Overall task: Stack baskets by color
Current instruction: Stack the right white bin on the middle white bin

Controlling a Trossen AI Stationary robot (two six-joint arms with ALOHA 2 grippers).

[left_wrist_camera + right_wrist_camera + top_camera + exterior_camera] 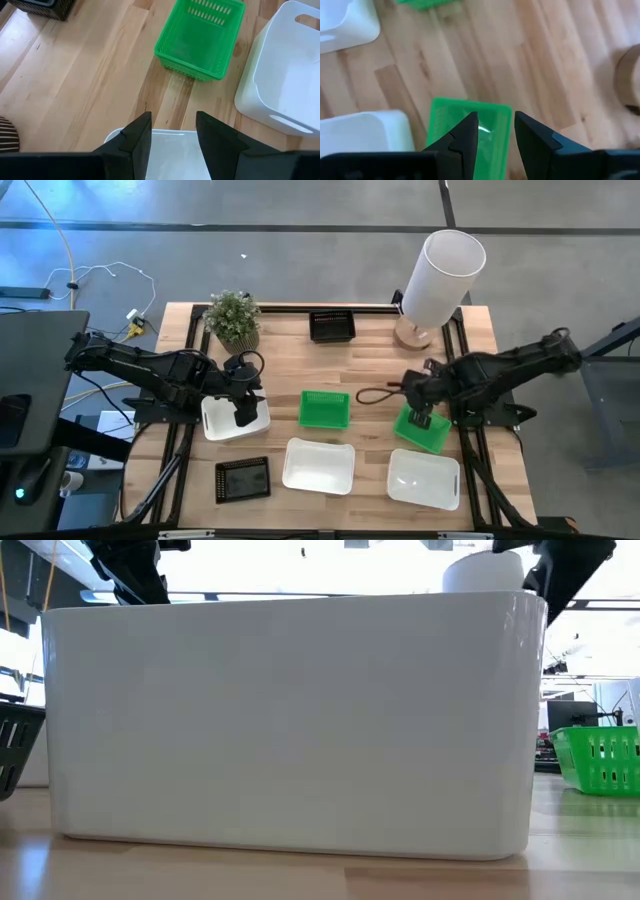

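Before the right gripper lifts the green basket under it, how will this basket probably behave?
The green basket has thin slotted plastic walls, so it is probably light and slightly flexible. Held by one wall in the right gripper, it may tilt. On smooth wood, it would likely slide.

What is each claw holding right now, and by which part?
Left claw: nothing. Right claw: nothing. Neither claw is closed.
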